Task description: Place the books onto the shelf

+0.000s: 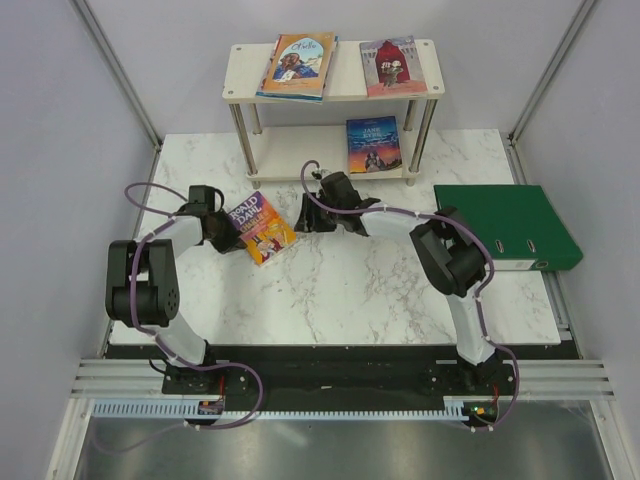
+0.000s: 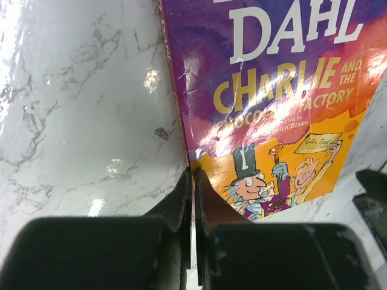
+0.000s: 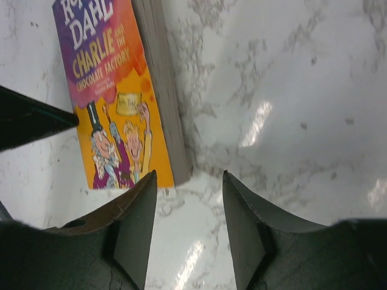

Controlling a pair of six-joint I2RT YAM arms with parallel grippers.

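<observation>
The left gripper [image 2: 192, 172] has its black fingers pressed together at the spine-side bottom corner of the yellow-purple Roald Dahl paperback [image 1: 262, 228]; whether they nip the cover is unclear. The book lies slantwise on the white marble tabletop [image 1: 350, 290], short of the cream two-tier shelf [image 1: 348, 82]. It looks light, glossy and bendy, so gripping across the stiff spine seems wiser than taking one floppy cover. The right gripper [image 3: 188, 175] stands parted by the book's page-edge corner.

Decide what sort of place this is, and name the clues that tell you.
Most likely a robotics lab work cell: a left arm and right arm mounted at a marble-patterned table, plain grey walls around it, and a small shelf holding paperbacks.
</observation>
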